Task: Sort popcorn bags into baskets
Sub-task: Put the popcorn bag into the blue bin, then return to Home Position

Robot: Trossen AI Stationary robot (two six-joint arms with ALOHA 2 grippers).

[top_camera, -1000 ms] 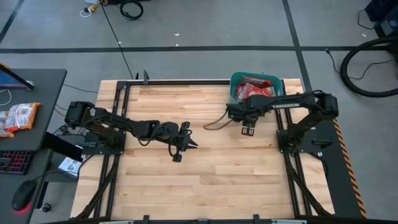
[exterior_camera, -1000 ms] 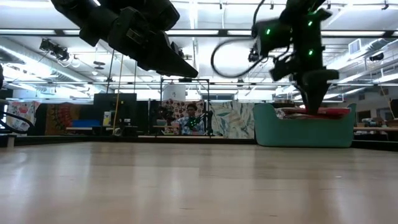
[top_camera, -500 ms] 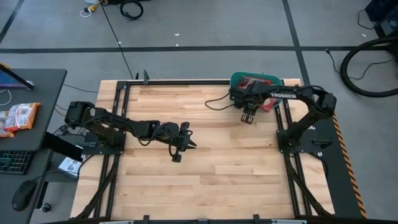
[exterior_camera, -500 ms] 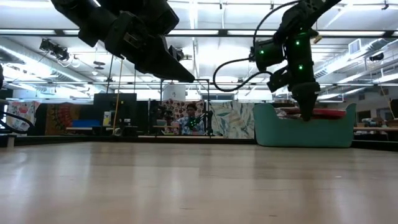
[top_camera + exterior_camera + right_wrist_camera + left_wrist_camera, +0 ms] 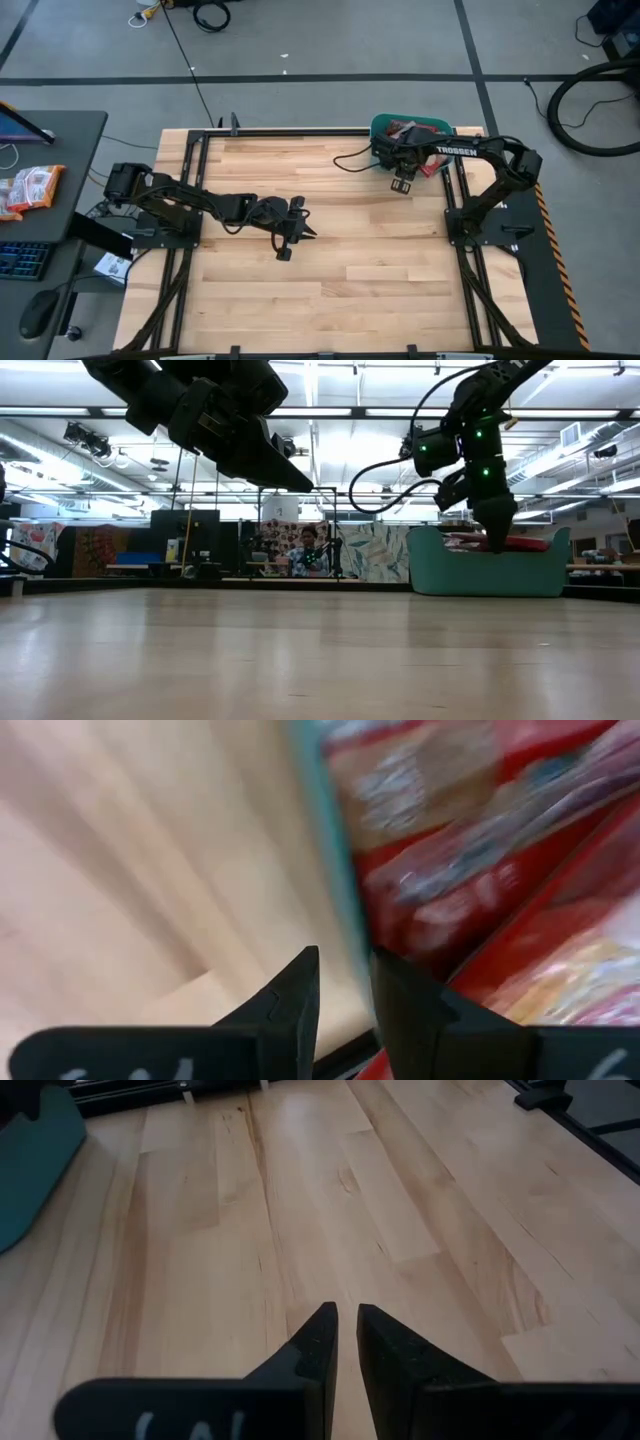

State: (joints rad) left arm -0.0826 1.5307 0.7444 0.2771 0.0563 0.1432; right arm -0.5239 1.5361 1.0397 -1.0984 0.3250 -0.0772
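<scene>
The popcorn bags [image 5: 470, 870] lie piled in the teal basket [image 5: 383, 128], which sits at the far edge of the worktop [image 5: 330, 260] toward its right corner. They overlap at mixed angles, so no single heading holds, though in the right wrist view the nearest ones seem to run their long sides slantwise to the basket's wall; the basket's own long axis I cannot tell, since the arm covers much of it from above. The right gripper [image 5: 345, 985] hangs over the basket's near rim with its jaws narrow and nothing visible between them. The risk, as I judge it, is that rim: it sits directly ahead of the fingertips, and a low sweep could catch it and drag or tip the basket, spilling bags. The left gripper [image 5: 343, 1342] waits over the bare middle of the worktop, jaws nearly shut and empty.
</scene>
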